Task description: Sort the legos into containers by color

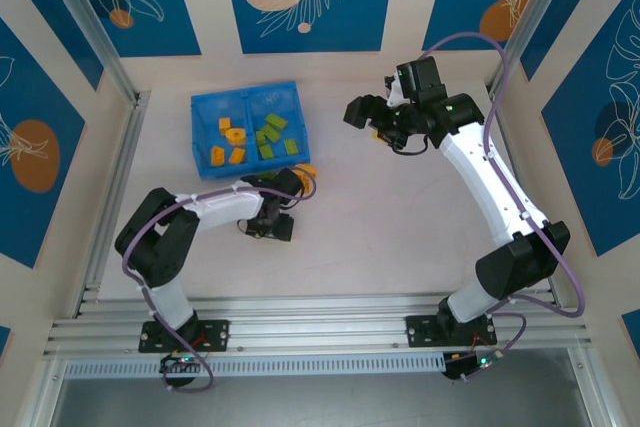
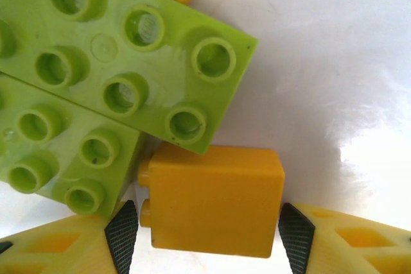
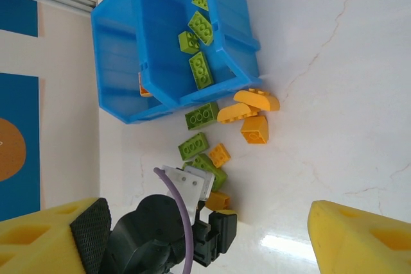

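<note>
The glossy white marbled table (image 1: 400,227) holds the shallow, translucent blue tray (image 1: 203,137) toward 11 o'clock in the top view. Orange-yellow legos (image 1: 228,143) lie in its left compartment and lime-green legos (image 1: 272,134) in its right. At 1 o'clock the right gripper (image 1: 362,112) hangs with its yellow fingers (image 3: 359,235) spread wide. At the tray's 5 o'clock the left gripper (image 2: 209,229) is closing its ribbed black pads (image 2: 122,232) around a smooth, boxy orange-yellow brick (image 2: 215,200). This brick lies on the table just beside two green bricks (image 2: 128,49) with hollow round studs.
</note>
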You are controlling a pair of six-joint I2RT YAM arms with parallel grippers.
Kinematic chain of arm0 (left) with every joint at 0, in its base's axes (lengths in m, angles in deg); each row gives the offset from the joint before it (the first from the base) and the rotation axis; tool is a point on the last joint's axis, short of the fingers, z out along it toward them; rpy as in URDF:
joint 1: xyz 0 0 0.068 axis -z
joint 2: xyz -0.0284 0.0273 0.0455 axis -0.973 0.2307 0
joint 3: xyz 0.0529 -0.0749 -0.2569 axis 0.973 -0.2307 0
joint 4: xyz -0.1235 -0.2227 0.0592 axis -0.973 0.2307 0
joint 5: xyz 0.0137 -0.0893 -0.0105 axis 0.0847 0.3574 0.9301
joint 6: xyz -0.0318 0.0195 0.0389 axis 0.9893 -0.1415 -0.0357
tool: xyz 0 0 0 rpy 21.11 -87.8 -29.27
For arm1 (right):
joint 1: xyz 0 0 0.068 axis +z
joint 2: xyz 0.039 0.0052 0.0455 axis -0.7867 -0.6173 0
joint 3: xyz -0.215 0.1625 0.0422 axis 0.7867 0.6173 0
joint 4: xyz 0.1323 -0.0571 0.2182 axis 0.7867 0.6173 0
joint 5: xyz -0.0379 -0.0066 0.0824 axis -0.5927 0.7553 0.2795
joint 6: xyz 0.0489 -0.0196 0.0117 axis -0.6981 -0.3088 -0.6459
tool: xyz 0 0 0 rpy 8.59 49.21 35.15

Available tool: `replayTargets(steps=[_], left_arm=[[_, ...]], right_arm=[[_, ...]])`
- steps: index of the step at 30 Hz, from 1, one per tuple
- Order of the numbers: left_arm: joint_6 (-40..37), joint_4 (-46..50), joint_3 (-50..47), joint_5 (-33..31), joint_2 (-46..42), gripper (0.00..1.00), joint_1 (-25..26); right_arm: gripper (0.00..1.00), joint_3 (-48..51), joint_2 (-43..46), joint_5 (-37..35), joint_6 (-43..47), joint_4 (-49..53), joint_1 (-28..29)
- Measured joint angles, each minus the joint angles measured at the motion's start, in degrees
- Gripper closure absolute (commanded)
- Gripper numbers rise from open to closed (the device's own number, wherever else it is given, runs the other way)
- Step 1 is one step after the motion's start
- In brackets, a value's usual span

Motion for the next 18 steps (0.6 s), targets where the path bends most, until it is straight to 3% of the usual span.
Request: replayTargets(steps=[9, 18], left_arm=[[-1.6, -0.2, 0.5, 0.9, 0.7, 0.42, 0.0], [-4.7, 0.6, 1.8, 1.2, 1.4, 0.56, 0.0]], right_arm=[[0.18, -0.1, -0.1, 0.2, 0.0, 0.9, 0.0], [0.18, -0.7, -0.7, 2.0, 0.1, 1.3, 0.1]])
